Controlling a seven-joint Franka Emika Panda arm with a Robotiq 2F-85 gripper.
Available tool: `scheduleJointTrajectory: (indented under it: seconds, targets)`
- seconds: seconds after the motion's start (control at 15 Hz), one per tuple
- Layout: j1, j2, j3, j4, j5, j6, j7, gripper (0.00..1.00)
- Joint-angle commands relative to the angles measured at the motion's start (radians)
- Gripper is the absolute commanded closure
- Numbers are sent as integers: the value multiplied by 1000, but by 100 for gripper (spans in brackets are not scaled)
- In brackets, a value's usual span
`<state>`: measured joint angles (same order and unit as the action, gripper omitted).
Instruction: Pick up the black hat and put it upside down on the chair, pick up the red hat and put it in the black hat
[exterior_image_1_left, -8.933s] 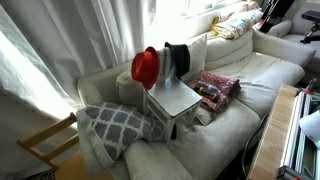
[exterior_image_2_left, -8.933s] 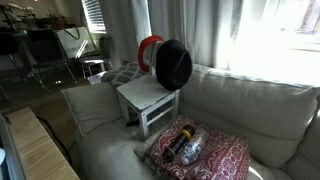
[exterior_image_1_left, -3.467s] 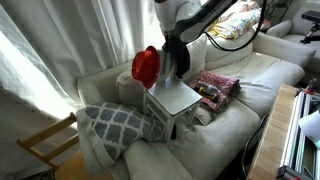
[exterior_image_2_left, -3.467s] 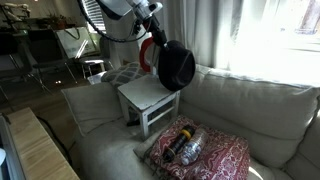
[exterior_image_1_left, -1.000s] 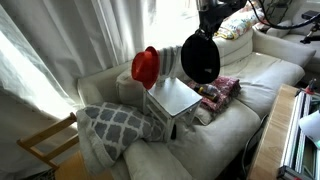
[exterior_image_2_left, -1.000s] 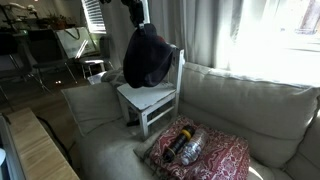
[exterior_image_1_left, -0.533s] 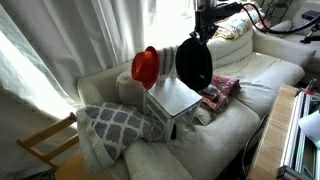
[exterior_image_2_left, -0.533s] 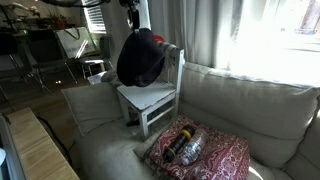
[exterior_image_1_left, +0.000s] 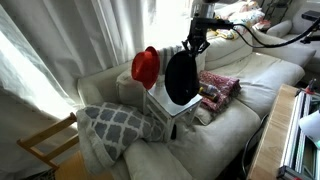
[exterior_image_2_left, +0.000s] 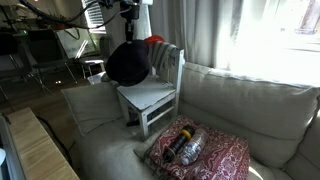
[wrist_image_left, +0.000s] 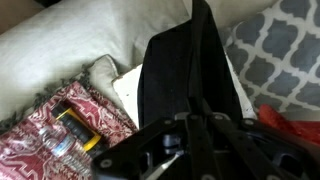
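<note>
Fingers (exterior_image_1_left: 196, 42) clamped on the black hat (exterior_image_1_left: 181, 78) above the chair (exterior_image_2_left: 150, 97); we see the red hat (exterior_image_1_left: 145, 67) plainly in an exterior view only.

black hat (exterior_image_1_left: 181, 78): matt soft cloth. red hat (exterior_image_1_left: 145, 67): matt, felt-like. chair (exterior_image_2_left: 150, 97): smooth white-painted wood. sofa (exterior_image_2_left: 240, 110): cream woven cloth. red cushion (exterior_image_2_left: 215, 160): rough patterned fabric.

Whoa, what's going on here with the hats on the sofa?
A robot arm's hand grips the black hat by its edge and dangles it over the seat of the small white chair, which stands on the sofa. The red hat rests against the chair's backrest, untouched.
</note>
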<state>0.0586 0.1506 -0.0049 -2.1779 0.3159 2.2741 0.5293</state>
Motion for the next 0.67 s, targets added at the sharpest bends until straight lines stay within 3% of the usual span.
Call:
scheduleJointTrajectory:
  seconds: [0.0, 0.13, 0.4, 0.6]
  targets:
    - [-42, 32, 28, -24, 263, 55, -142, 99]
    - [-57, 60, 42, -24, 421, 82, -233, 99]
    - [-155, 112, 118, -14, 732, 98, -458, 99]
    - [-134, 156, 72, -19, 899, 82, -628, 99]
